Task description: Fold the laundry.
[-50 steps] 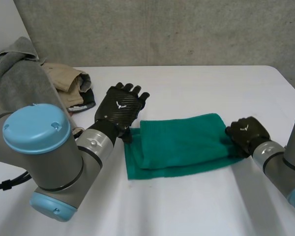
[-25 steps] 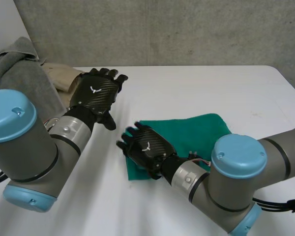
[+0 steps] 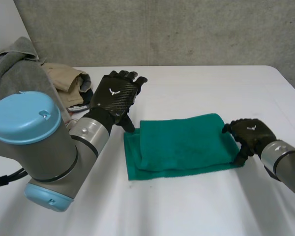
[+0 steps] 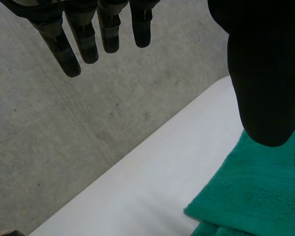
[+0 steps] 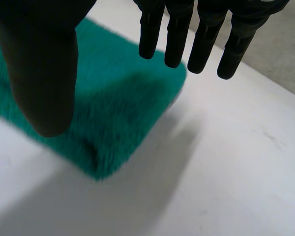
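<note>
We find the green towel, folded double, flat on the white table. The left hand hovers just off its far left corner, fingers straight, empty. The right hand hangs at its right end, likewise spread and empty. Both are placed, we judge, for another fold.

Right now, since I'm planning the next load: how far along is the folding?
Done: the green towel lies folded over, its lower layer showing along the near edge. In hand: nothing; the left hand is open by one end, the right hand open at the other. Left: the grey cloth and beige garment, heaped unfolded.
</note>
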